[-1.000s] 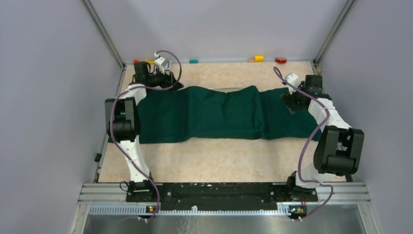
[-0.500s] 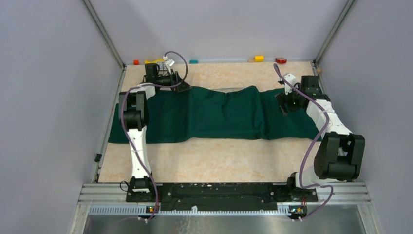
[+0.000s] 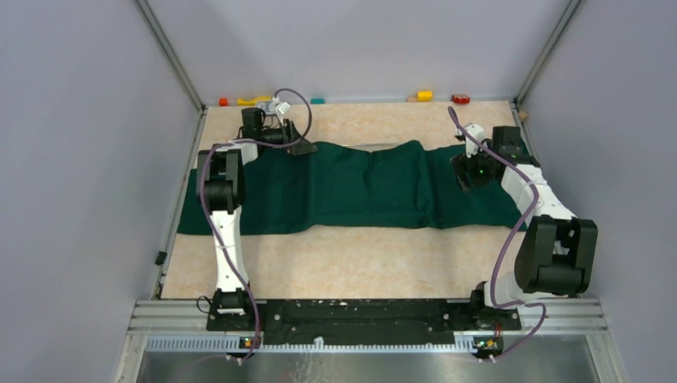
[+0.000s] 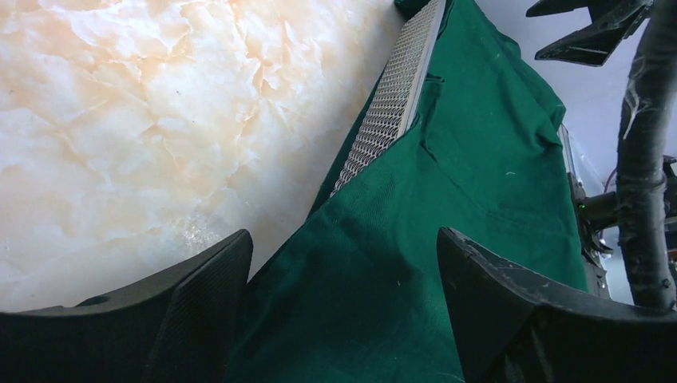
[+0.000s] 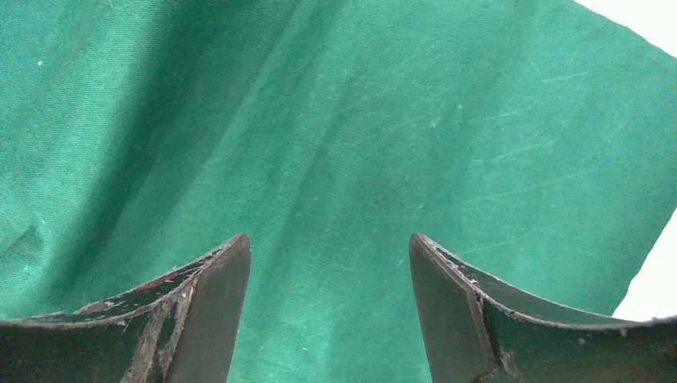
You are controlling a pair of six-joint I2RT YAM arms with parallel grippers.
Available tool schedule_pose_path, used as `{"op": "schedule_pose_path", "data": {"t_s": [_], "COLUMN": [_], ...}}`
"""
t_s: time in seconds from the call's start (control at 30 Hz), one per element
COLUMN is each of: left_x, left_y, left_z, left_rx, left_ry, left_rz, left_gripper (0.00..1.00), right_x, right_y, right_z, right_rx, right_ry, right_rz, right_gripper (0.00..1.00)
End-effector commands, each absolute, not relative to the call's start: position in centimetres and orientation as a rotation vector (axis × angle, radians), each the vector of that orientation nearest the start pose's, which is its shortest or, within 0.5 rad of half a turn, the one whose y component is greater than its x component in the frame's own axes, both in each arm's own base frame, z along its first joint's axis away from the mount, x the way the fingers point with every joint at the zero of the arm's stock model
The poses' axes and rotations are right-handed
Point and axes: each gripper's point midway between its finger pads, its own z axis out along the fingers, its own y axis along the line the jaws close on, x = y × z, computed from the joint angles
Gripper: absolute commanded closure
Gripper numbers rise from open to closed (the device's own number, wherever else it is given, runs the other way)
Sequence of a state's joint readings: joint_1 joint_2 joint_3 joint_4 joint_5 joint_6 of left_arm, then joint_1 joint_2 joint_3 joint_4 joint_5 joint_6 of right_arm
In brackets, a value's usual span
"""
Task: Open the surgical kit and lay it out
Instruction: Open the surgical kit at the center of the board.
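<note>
From above, the marbled surface is carrying the green cloth across its far half. Left wrist: the left fingers are starting to close on the cloth beside the peeking mesh tray. Right wrist: the right fingers are hovering spread above the cloth. Unfolding seems in hand; next calls for pinching an edge.

Dark green cloth drapes over mesh tray.

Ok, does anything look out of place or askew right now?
Nothing spilled or damaged. The green cloth lies rumpled over the mesh tray, only one tray edge showing, and its left end runs to the table edge.
</note>
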State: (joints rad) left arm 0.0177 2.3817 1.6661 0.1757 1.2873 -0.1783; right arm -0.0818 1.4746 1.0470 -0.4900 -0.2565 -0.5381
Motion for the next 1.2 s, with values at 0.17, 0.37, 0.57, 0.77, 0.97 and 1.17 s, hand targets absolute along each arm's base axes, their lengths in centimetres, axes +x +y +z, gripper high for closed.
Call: {"op": "schedule_pose_path", "data": {"t_s": [0.17, 0.37, 0.57, 0.77, 0.97, 1.17], "left_x": [50.5, 50.2, 50.1, 50.3, 50.2, 49.9], "left_y": [-16.3, -16.2, -16.1, -16.1, -16.1, -16.1], "left_z": [12.5, 13.3, 13.9, 14.2, 14.6, 16.2], "left_rx": [0.705, 0.724, 0.74, 0.764, 0.779, 0.827], "left_ry": [1.771, 1.763, 1.755, 1.747, 1.755, 1.728], "left_rz": [-1.394, -1.379, -1.366, -1.346, -1.325, -1.256], "left_gripper": [0.2, 0.29, 0.46, 0.67, 0.85, 0.89], "right_x": [36.8, 36.8, 36.6, 36.7, 37.0, 37.5], "right_y": [-0.1, -0.1, 0.0, 0.0, 0.1, 0.5], "right_z": [10.7, 10.5, 10.3, 10.6, 11.6, 13.2], "right_rx": [-0.667, -0.671, -0.676, -0.674, -0.671, -0.682], "right_ry": [2.342, 2.347, 2.354, 2.348, 2.332, 2.302], "right_rz": [0.064, 0.068, 0.074, 0.077, 0.075, 0.065], "right_gripper": [0.28, 0.28, 0.28, 0.28, 0.28, 0.28]}}
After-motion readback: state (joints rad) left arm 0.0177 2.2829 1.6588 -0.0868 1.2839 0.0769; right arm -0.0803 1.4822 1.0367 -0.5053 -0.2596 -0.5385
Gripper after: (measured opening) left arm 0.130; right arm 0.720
